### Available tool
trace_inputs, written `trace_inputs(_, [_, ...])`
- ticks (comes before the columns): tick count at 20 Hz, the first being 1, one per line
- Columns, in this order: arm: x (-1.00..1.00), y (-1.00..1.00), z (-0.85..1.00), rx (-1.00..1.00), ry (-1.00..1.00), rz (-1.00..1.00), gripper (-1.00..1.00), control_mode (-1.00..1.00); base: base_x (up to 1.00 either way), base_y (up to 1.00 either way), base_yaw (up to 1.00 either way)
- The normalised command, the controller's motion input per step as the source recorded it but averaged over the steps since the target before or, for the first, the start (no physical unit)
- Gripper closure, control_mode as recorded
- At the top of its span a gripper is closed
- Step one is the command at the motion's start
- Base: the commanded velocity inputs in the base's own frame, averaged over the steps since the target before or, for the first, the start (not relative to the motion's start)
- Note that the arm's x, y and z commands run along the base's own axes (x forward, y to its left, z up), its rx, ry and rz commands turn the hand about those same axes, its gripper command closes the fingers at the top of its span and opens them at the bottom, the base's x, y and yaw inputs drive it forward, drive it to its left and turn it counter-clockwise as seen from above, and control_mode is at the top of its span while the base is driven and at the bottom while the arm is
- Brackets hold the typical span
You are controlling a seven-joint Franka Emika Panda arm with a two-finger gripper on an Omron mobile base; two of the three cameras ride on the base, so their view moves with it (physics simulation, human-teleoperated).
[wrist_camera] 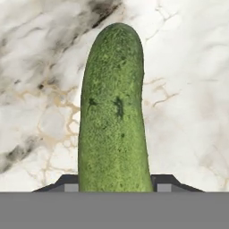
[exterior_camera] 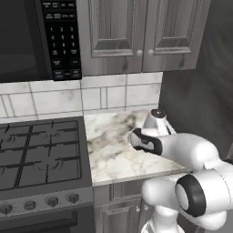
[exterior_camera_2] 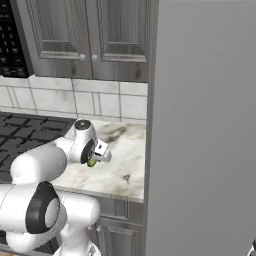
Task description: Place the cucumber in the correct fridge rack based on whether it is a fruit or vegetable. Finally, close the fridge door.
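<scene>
Right base view shows the tall matte grey fridge door (exterior_camera_2: 200, 125) beside the veined marble counter (exterior_camera_2: 125, 170), where the two-finger gripper (wrist_camera: 115, 187) is clenched across the small dark green pebbled cucumber (wrist_camera: 114, 112), probably light, stiff, slightly slippery; a mid-body hold suits it.

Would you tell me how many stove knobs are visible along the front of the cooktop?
4, in a row on the stove's front panel in the left base view: one at the left edge, then and. More may lie beyond the frame's left edge.
</scene>
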Motion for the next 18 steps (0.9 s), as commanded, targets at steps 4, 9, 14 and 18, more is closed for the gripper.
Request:
trace_inputs(4, [-1.0,-0.01,1.0,0.0,-0.15,0.01,1.0,-1.0,0.0,0.0,0.0])
trace_inputs(9, [-1.0,-0.08,1.0,0.01,-0.12,0.0,1.0,-1.0,0.0,0.0,0.0])
trace_inputs(14, [-0.95,-0.2,1.0,0.0,-0.16,0.0,1.0,-1.0,0.0,0.0,0.0])
trace_inputs(18, [-0.74,-0.06,0.57,0.0,-0.06,-0.03,1.0,-1.0,0.0,0.0,0.0])
